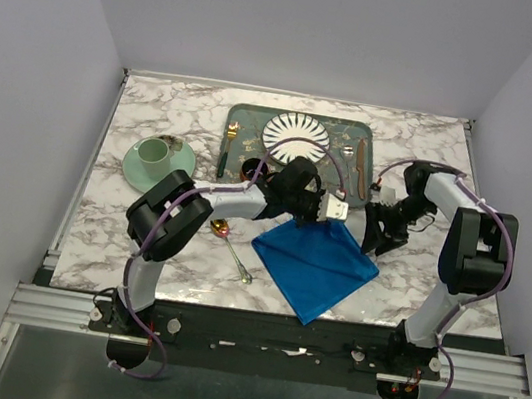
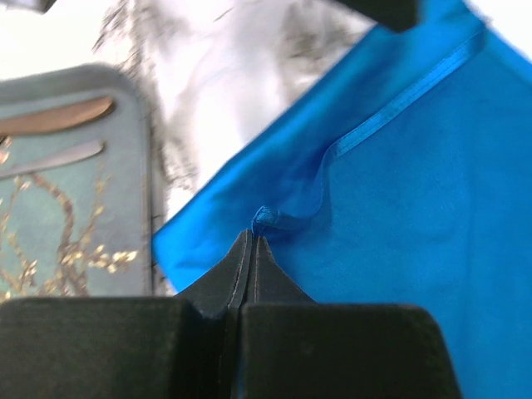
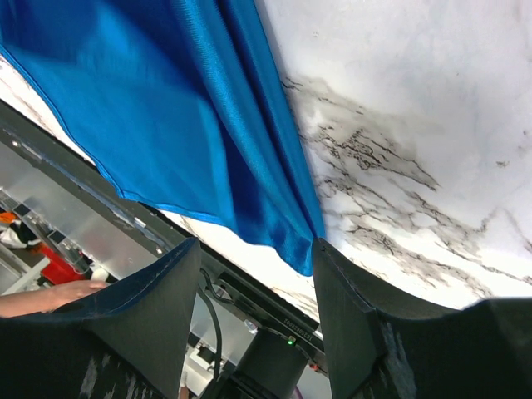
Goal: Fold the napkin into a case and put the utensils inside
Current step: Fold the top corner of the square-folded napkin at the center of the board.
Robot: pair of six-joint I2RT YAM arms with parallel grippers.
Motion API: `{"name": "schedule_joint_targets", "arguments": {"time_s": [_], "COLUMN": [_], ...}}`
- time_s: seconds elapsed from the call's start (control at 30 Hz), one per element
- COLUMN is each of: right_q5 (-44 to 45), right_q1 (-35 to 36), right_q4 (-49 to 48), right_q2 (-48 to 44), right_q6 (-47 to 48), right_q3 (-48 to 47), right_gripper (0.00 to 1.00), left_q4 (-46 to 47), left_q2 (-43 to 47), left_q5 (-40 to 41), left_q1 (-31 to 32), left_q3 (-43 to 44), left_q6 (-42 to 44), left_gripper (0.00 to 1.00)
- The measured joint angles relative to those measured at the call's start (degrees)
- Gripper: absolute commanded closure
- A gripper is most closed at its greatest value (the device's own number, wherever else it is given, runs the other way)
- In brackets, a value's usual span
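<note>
Marble-look table point(image 1: 159, 107) with two arms over it. Containers first: the grey-green tray point(image 1: 249, 113) at the back holds one striped white plate point(image 1: 296, 138), one gold fork with a dark green handle point(image 1: 227, 145) on its left side and a brown-handled piece and a silver one on its right, so four things in there. One mint cup point(image 1: 155, 151) sits on one saucer point(image 1: 182, 172) off to the left. One spoon point(image 1: 233, 252) lies on bare marble just left of the napkin point(image 1: 317, 260), which lies open as a diamond near the front edge. Left gripper point(image 2: 252, 239) is pinched tight on the napkin's hem, cloth bunched at the tips. Right gripper point(image 3: 256, 249) is spread wide, with a napkin corner in the gap, close to one finger
</note>
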State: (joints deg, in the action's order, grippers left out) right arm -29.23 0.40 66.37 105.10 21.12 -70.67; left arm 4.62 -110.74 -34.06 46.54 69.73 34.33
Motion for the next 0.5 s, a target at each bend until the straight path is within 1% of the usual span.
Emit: {"name": "schedule_joint_targets", "arguments": {"time_s": [0.17, 0.43, 0.47, 0.5], "right_q5": [0.0, 0.0, 0.0, 0.0], "right_q1": [0.0, 0.0, 0.0, 0.0], "right_q4": [0.1, 0.2, 0.2, 0.2], "right_q2": [0.8, 1.4, 1.4, 1.4], "right_q6": [0.2, 0.4, 0.4, 0.4], "right_q3": [-0.4, -0.5, -0.5, -0.5], "right_gripper": [0.36, 0.36, 0.36, 0.36], "left_q4": [-0.2, -1.1, -1.4, -1.8], "left_q2": [-3.4, -5.7, -5.7, -5.8], "left_q5": [1.0, 2.5, 2.6, 2.7], "left_q1": [-2.5, -3.3, -3.3, -3.3], "left_q3": [3.7, 7.8, 8.2, 8.6], "left_q6": [-1.9, -4.0, -4.0, -4.0], "left_gripper": [1.00, 1.00, 0.99, 0.94]}}
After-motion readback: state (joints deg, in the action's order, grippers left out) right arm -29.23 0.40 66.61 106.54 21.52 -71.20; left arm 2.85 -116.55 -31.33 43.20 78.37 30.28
